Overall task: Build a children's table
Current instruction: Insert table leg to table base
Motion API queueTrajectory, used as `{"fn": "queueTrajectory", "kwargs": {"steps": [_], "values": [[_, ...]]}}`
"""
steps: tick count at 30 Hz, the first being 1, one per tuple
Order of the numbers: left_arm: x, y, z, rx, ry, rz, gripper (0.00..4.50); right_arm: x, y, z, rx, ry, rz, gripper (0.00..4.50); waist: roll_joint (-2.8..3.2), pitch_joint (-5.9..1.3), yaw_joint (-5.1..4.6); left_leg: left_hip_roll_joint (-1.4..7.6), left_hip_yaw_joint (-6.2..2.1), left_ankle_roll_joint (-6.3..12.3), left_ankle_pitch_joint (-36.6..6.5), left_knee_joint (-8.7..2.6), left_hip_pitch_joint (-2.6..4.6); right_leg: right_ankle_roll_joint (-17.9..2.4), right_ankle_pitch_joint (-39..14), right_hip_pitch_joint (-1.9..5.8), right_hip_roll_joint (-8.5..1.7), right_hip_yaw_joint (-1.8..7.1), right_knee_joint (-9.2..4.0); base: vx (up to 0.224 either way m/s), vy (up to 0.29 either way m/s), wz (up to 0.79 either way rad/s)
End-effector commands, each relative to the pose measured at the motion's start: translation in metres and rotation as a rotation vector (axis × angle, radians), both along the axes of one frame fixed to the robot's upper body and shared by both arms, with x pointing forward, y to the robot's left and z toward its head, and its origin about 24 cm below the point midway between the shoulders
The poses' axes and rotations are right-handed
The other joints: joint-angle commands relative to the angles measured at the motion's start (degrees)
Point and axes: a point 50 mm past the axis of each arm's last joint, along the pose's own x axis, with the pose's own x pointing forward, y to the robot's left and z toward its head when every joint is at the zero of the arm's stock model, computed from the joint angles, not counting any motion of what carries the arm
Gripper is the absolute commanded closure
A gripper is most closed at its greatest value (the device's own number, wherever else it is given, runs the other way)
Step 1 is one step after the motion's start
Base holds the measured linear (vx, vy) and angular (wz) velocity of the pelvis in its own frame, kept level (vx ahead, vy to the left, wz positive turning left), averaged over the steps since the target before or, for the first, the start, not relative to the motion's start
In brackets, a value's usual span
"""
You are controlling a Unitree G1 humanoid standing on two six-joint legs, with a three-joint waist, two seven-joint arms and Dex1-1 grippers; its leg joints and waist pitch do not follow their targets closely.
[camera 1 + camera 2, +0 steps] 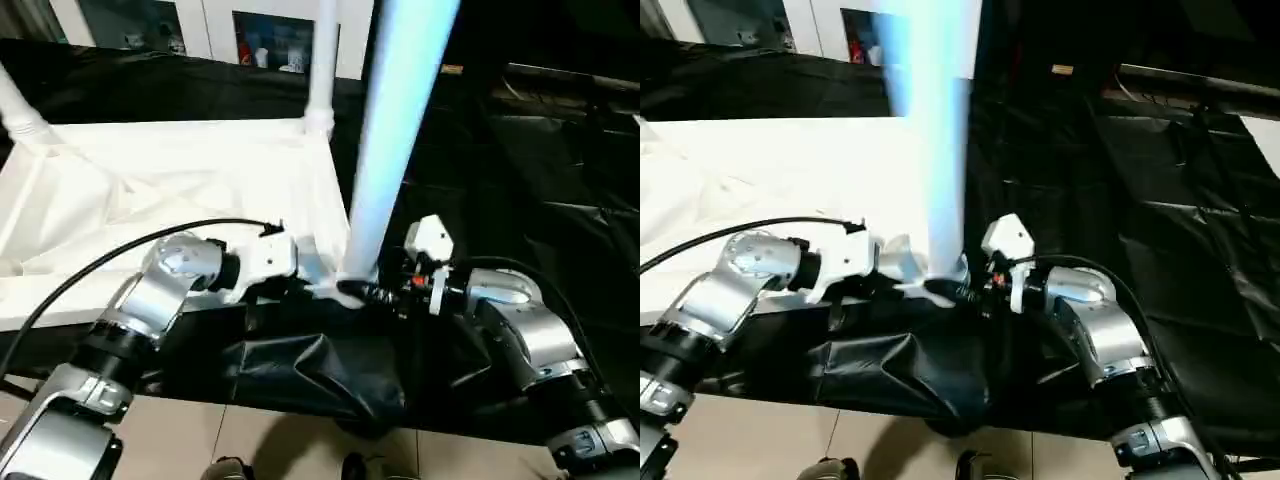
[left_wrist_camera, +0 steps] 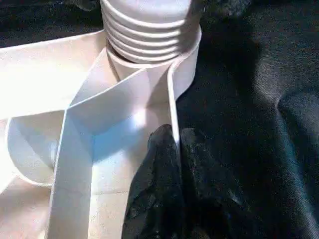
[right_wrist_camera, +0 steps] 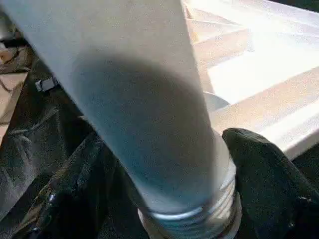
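The white table top lies underside up, ribs showing. Two legs stand in its far corners, the left one leaning and the right one upright. A third leg rises at the near right corner, its threaded end sitting in the round corner socket. My right gripper is shut on this leg just above the thread, one finger on each side. My left gripper is shut on the table top's rim wall right beside that socket.
A black sheet covers the surface under and to the right of the table top, and hangs crumpled over the near edge. A black cable loops over my left forearm. White cabinets stand behind. Tiled floor lies below.
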Motion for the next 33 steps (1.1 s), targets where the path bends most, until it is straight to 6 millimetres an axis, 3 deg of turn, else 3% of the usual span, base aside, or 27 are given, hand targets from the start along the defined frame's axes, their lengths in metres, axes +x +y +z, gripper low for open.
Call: {"fn": "queueTrajectory", "kwargs": {"steps": [1, 6, 10, 11, 14, 15, 17, 18, 21, 27, 31, 33], "values": [[-0.004, -0.006, -0.002, -0.007, -0.001, -0.06, 4.5, -0.002, 0.004, -0.006, -0.054, 0.007, 0.031, 1.01, 0.06, -3.95, -0.11, 1.39, -0.22, 5.62, -1.8, -2.77, 0.24, -15.4, 3.3, 3.63, -3.89, 2.96, -2.39, 0.0, 0.0, 0.0], [-0.003, -0.004, -0.001, -0.005, 0.0, -0.064, 4.5, 0.0, 0.003, -0.011, -0.068, 0.027, 0.01, 1.17, 0.16, -3.96, -0.03, 1.43, -0.22, 5.45, -2.6, -2.74, 0.28, -15.4, 2.2, 3.61, -3.92, 2.98, -2.4, 0.0, 0.0, 0.0], [-0.002, -0.003, 0.002, -0.007, -0.002, -0.067, 4.5, 0.004, -0.001, -0.009, -0.053, 0.023, -0.023, 1.56, 0.16, -4.11, 0.0, 1.38, -0.23, 5.19, -2.6, -2.64, 0.25, -15.6, 2.2, 3.63, -3.89, 2.98, -2.29, 0.0, 0.0, 0.0], [0.001, -0.002, 0.004, -0.002, -0.01, -0.065, 4.5, 0.007, -0.003, -0.008, -0.033, 0.02, -0.05, 1.61, 0.49, -3.95, 0.04, 1.29, -0.27, 5.17, -2.6, -2.6, 0.14, -15.7, 2.5, 3.58, -3.84, 2.98, -2.25, 0.0, 0.0, 0.0], [0.002, -0.003, 0.006, -0.004, -0.011, -0.066, 4.5, 0.007, -0.006, -0.007, -0.014, 0.027, -0.064, 1.68, 0.67, -3.88, 0.07, 1.27, -0.27, 5.03, -2.8, -2.61, 0.2, -16.1, 3.7, 3.6, -3.75, 2.93, -2.24, 0.0, 0.0, 0.0], [0.003, -0.003, 0.004, -0.01, -0.009, -0.062, 4.5, 0.007, -0.007, -0.011, -0.011, 0.033, -0.076, 1.7, 0.82, -3.52, 0.08, 1.3, -0.31, 4.92, -3.4, -2.67, 0.11, -16.1, 3.6, 3.49, -3.79, 2.97, -2.27, 0.0, 0.0, 0.0], [0.002, -0.003, -0.001, -0.002, -0.008, -0.056, 4.5, 0.005, -0.011, -0.019, -0.014, 0.049, -0.11, 1.71, 0.82, -3.85, 0.03, 1.27, -0.25, 4.66, -4.5, -2.62, 0.35, -16.3, 2.5, 3.55, -3.78, 2.9, -2.43, 0.0, 0.0, 0.0], [0.001, -0.003, -0.001, -0.012, -0.001, -0.056, 4.5, 0.004, -0.012, -0.022, -0.007, 0.063, -0.118, 1.71, 0.66, -3.43, 0.11, 1.29, -0.28, 4.45, -5.1, -2.72, 0.19, -16.1, 1.5, 3.51, -3.83, 2.97, -2.6, 0.0, 0.0, 0.0], [0.0, -0.003, -0.001, -0.029, 0.01, -0.055, 4.5, 0.0, -0.014, -0.025, 0.01, 0.087, -0.122, 1.71, 0.77, -3.78, 0.22, 1.38, -0.35, 4.27, -4.9, -2.73, 0.31, -15.9, 1.2, 3.7, -3.84, 2.96, -2.49, 0.0, 0.0, 0.0], [0.0, 0.002, 0.0, -0.028, 0.023, -0.064, 4.5, 0.0, -0.02, -0.032, 0.129, 0.203, -0.151, 1.72, 0.8, -3.98, 0.2, 1.39, -0.33, 5.54, -3.7, -2.61, 0.2, -17.0, 3.7, 3.78, -3.84, 2.84, -2.21, 0.0, 0.0, 0.0], [0.0, 0.003, 0.002, -0.042, 0.036, -0.084, 4.5, -0.006, -0.025, -0.041, 0.106, 0.229, -0.089, 1.73, 0.82, -4.04, 0.35, 1.38, -0.27, 5.94, -2.8, -2.47, 0.18, -17.4, 4.8, 3.82, -3.81, 2.75, -2.02, 0.0, 0.0, 0.0], [0.0, 0.003, 0.002, -0.043, 0.052, -0.1, 4.5, -0.011, -0.026, -0.048, 0.077, 0.261, -0.038, 1.73, 1.1, -4.06, 0.56, 1.43, -0.22, 6.21, -2.6, -2.42, 0.23, -17.6, 5.3, 3.79, -3.77, 2.69, -2.0, 0.0, 0.0, 0.0]]}}
